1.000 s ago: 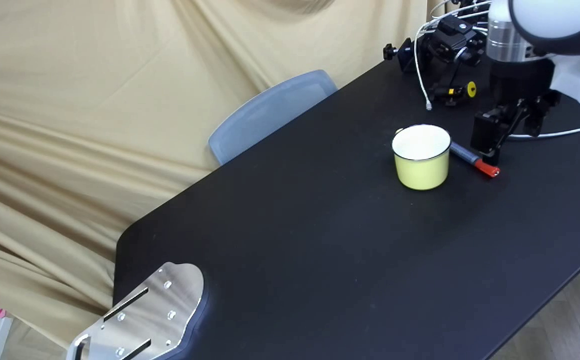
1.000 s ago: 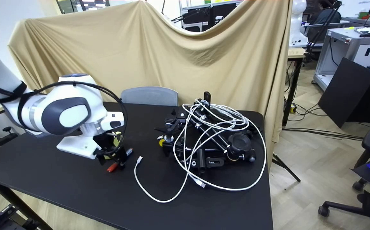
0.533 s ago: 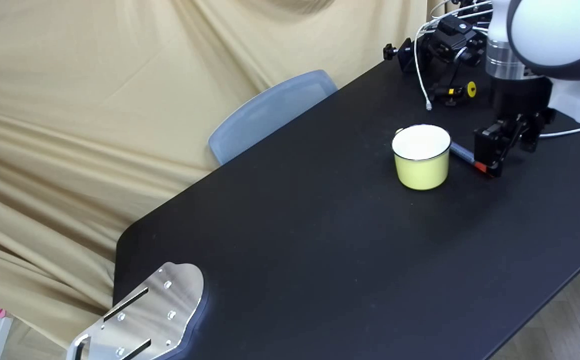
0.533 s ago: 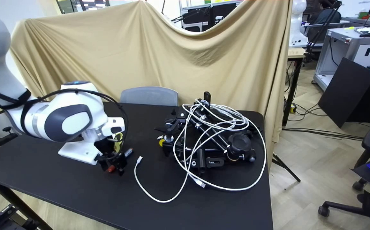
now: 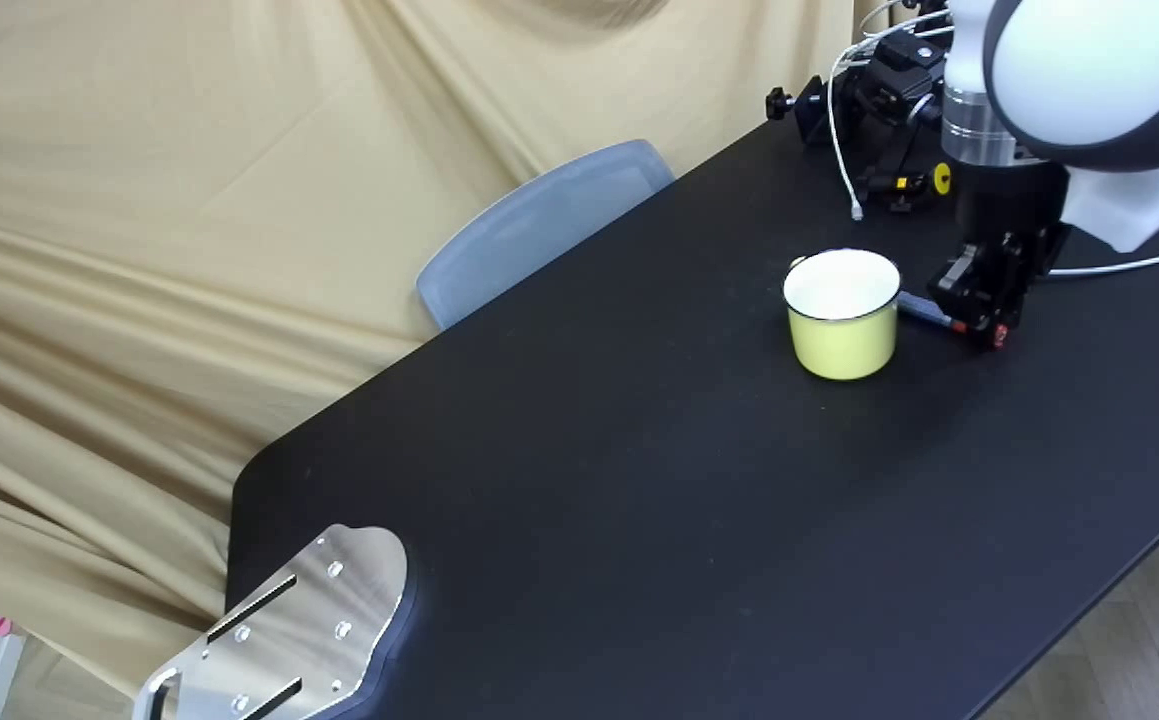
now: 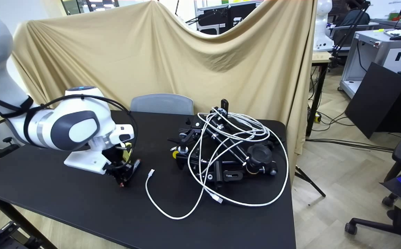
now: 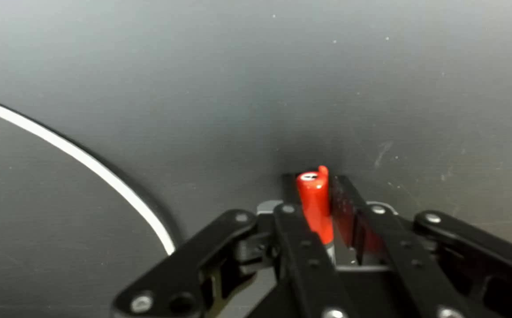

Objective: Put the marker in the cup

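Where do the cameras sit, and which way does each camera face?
Wrist view: sits behind the claw, which shows at the bottom, looking down at the marker and table.
An exterior view: seems up high, looking down across the table at the cup; the arm and claw come in at the picture's right.
An exterior view: seems raised, looking across the table at the black gear; arm and claw are at the picture's left.
Both exterior views share arm, claw, cup, marker, chair and cloth.

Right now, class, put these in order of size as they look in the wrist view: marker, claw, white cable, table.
Largest to smallest:
Table, filling most of the picture
Claw, partly because it is close up
White cable, long but thin
Marker, partly hidden
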Motion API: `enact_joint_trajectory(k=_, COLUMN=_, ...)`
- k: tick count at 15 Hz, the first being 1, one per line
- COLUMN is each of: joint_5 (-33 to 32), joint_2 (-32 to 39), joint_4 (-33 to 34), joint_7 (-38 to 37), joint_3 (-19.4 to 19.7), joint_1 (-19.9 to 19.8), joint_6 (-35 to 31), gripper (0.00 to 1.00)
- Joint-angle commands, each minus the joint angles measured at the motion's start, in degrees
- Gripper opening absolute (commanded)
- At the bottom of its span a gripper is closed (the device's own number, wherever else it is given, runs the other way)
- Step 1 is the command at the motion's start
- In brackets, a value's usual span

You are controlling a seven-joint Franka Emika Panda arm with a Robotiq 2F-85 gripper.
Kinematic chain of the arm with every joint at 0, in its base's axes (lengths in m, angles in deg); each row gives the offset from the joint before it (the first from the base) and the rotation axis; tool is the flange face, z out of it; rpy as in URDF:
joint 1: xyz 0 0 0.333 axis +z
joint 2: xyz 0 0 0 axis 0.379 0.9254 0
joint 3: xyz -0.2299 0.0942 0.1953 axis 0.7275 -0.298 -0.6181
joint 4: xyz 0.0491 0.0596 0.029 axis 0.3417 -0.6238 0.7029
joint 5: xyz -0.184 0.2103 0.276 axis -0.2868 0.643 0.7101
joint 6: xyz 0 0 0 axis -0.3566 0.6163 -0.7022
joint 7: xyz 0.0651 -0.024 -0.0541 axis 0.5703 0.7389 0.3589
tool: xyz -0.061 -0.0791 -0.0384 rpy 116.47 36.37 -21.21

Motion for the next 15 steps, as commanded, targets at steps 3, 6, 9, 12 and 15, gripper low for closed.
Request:
enact_joint_trajectory(k=3, joint_5=-1.1, joint_2=2.0, joint_4=1.9, joint_7=-1.7, joint_3=0.3, joint_1=0.3, joint_6=0.1, gripper=0.05)
enact_joint_trajectory(k=6, joint_5=-1.0, joint_2=0.2, joint_4=1.4, joint_7=-1.1, joint_3=0.0, joint_1=0.0, joint_6=1.4, gripper=0.05)
enact_joint_trajectory(k=9, joint_5=-2.7, joint_2=-4.0, joint_4=0.4, joint_7=-1.3, joint_3=0.7, joint_1=0.8, joint_6=4.1, gripper=0.05)
enact_joint_trajectory(k=12, joint_5=-6.4, joint_2=-10.2, joint_4=-0.4, joint_7=-2.7, joint_3=1.8, joint_1=1.9, joint_6=9.3, gripper=0.05)
enact_joint_trajectory(k=15, joint_5=-9.0, joint_2=-16.0, joint_4=0.2, joint_7=-2.5, joint_3=0.5, joint_1=1.3, joint_6=16.2, gripper=0.05)
